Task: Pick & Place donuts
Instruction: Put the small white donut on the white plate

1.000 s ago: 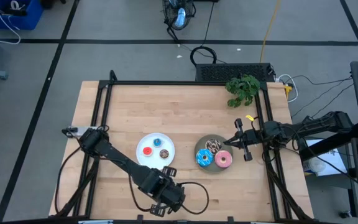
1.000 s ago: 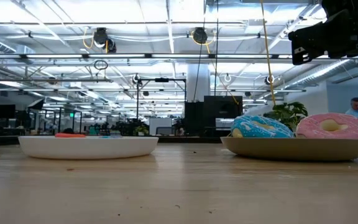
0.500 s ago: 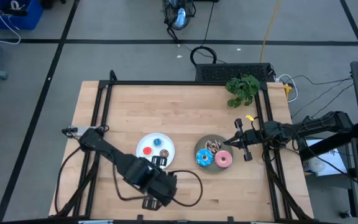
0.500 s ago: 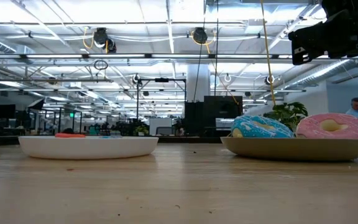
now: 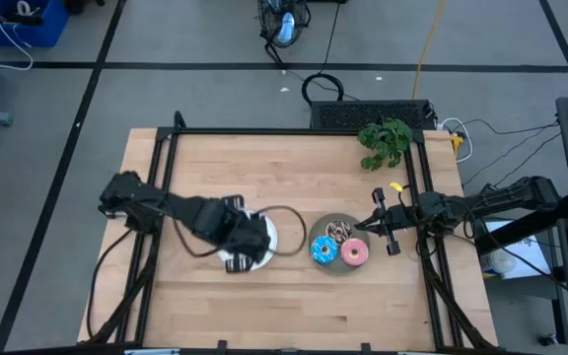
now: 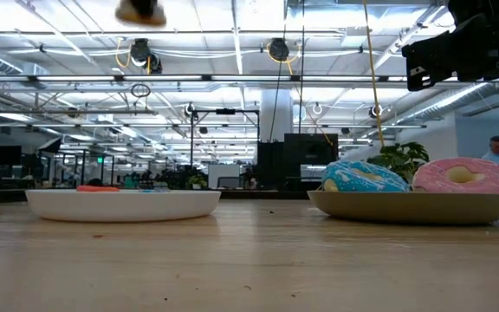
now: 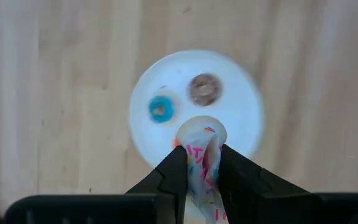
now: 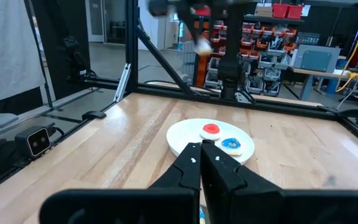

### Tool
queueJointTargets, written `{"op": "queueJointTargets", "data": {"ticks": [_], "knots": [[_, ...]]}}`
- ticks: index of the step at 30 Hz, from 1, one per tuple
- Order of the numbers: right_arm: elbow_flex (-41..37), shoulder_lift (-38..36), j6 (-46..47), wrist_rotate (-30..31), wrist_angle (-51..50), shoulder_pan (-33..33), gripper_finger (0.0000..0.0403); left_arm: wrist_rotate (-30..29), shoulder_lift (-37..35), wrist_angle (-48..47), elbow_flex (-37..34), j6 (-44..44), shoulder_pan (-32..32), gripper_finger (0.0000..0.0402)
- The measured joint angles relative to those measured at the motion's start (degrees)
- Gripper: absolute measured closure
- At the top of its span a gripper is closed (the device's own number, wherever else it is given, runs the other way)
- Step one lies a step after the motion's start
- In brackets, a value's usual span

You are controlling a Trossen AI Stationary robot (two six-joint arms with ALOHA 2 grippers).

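A pale mini donut (image 7: pixel 202 138) is gripped in the left jaws above the white plate (image 7: pixel 241 99), where three minis are already laid. Release is left. The right jaws are closed.

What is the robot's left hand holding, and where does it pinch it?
The left gripper holds the pale pink-white mini donut, pinched on edge by its ring. The right gripper holds nothing.

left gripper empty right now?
No: in the left wrist view the left gripper is shut on the pale pink-white mini donut, held above the white plate.
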Motion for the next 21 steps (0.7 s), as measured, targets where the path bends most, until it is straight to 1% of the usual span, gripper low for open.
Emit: {"op": "queueJointTargets", "data": {"ticks": [2, 6, 10, 13, 21], "knots": [[0.0, 0.0, -0.02, 0.0, 0.02, -0.01, 0.0403, 0.86, -2.29, 4.36, -7.67, -0.07, 1.82, 0.032], [0.0, 0.0, -0.14, 0.02, 0.02, 0.0, 0.0403, 6.01, -5.13, 17.5, -22.1, 0.67, 3.92, 0.032], [0.0, 0.0, -0.47, 0.03, 0.04, 0.01, 0.0403, 10.59, -5.44, 30.76, -32.5, 1.7, 4.2, 0.032], [0.0, 0.0, -0.57, 0.04, 0.19, 0.0, 0.0403, 12.61, -4.91, 39.42, -37.78, 1.57, 4.1, 0.032], [0.0, 0.0, -0.4, 0.04, 0.46, 0.0, 0.0403, 11.52, -4.79, 46.01, -45.44, -1.95, 4.48, 0.032]]}}
